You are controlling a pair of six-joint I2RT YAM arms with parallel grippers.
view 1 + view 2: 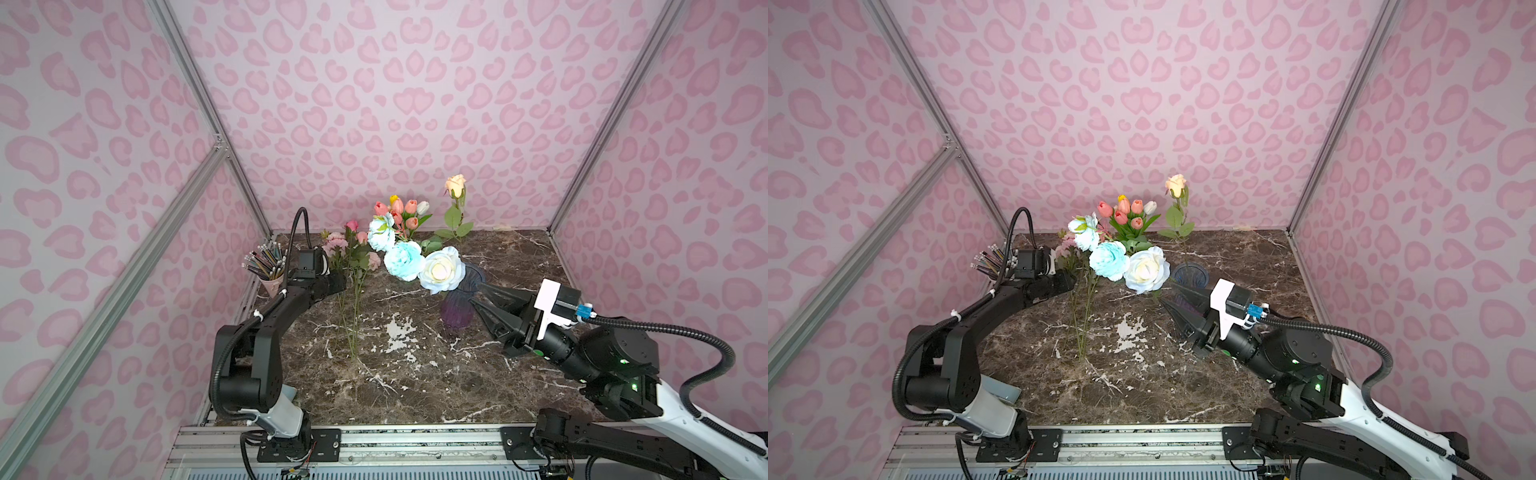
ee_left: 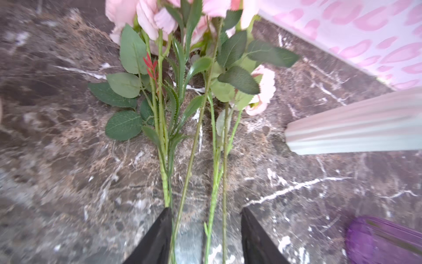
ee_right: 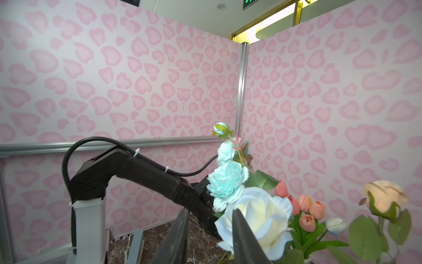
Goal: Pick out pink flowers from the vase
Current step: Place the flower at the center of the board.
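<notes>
Left gripper (image 2: 206, 209) jaws apart, held above thin green plastic stems (image 2: 191, 148), clamping nothing. That bunch of pink flowers (image 1: 336, 243) lies flat on the marble table (image 1: 415, 386) toward its left edge, ruffled fabric heads toward the back. Right gripper (image 1: 475, 292) narrow up beside the white rose; can't tell if it grips. Nearly done, I'd say, though salmon tulips (image 1: 411, 205) still stand in the vase, behind the blue peonies (image 1: 404, 259) and white rose (image 1: 441, 270).

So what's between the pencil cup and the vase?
Pink flowers lying on the marble beside the purple vase, left tool open above their stems; both top views show it.
</notes>
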